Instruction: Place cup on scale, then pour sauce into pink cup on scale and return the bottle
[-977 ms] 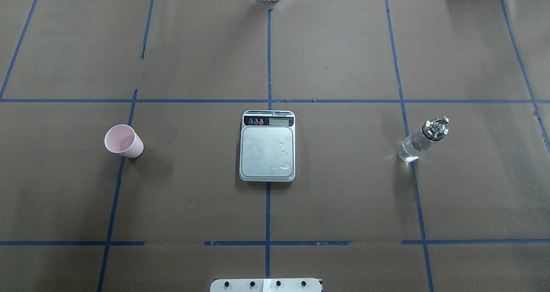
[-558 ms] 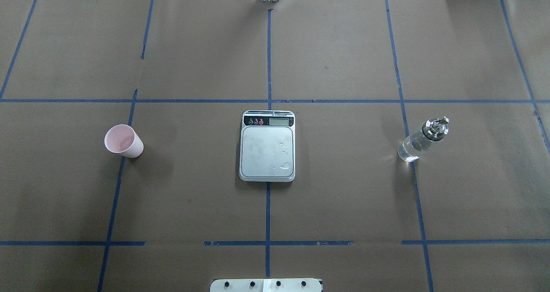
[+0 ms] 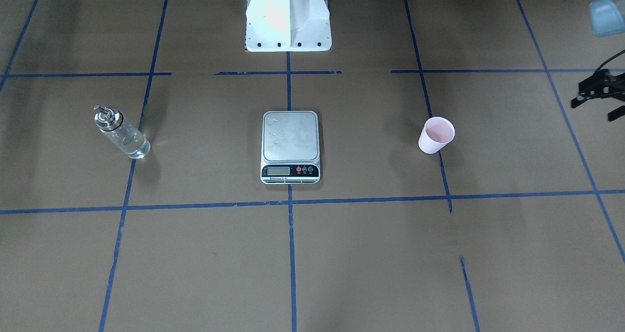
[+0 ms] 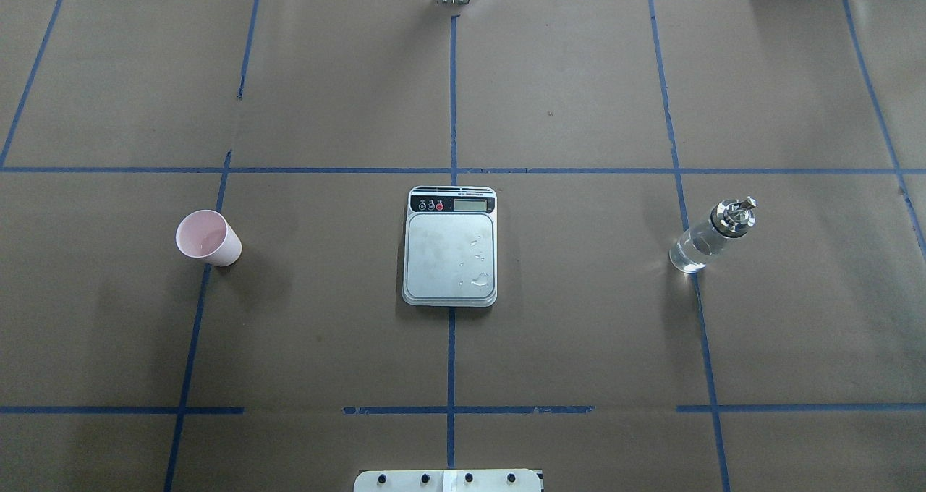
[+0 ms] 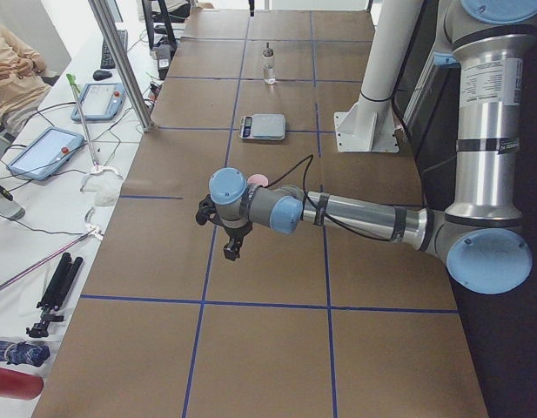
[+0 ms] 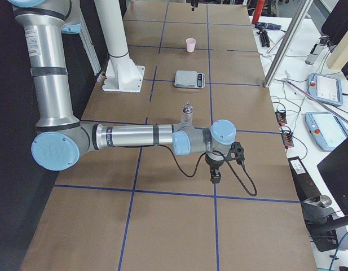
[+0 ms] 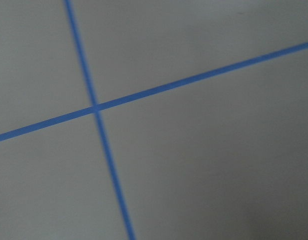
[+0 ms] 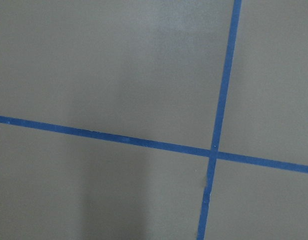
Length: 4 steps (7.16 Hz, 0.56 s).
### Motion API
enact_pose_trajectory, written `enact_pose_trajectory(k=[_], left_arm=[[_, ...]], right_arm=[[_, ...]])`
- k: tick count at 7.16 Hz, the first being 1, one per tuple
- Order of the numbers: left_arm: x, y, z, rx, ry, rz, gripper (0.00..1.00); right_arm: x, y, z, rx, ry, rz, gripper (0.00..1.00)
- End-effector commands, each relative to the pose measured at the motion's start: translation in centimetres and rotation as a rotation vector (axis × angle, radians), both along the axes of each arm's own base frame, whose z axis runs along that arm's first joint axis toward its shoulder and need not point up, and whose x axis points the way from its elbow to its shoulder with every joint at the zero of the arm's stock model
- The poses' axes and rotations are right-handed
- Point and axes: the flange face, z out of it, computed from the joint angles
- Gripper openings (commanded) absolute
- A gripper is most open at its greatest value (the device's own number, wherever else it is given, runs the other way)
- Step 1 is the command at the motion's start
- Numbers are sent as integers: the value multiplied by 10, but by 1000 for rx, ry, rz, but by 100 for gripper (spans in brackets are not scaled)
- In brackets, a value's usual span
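Note:
The pink cup stands upright on the brown paper at the left, apart from the scale at the table's centre. The scale's steel platform holds only a few water drops. The glass bottle with silver cap stands at the right, with clear sauce inside. My left gripper hovers at the table's left end, well away from the cup; its fingers look spread open and empty. My right gripper hovers beyond the bottle near the right end; it is open. Both wrist views show only paper and tape.
Blue tape lines divide the brown paper into squares. The white robot base stands on the near side of the scale. Tablets, cables and a metal post lie along the operators' side. A person sits beyond the table.

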Motion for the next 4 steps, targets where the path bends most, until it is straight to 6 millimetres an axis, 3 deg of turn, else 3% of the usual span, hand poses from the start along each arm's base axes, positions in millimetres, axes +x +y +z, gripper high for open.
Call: enact_pose_trajectory(k=[1,2,3,4], left_arm=[[99,7,-60,-121,104,-88,100],[145,13,-88,-127,82,-112,100],[175,20,-96,-134,62,-114,100],[177,20,-96,-143,61,-116,100]], right_arm=[[-13,0,-3,4,-18,-25,100],[-26,-1,-5,59,-24,-47,100],[-34,3,-5,102,-33,-63,100],[-38,4,-2,99,-33,-70,100]])
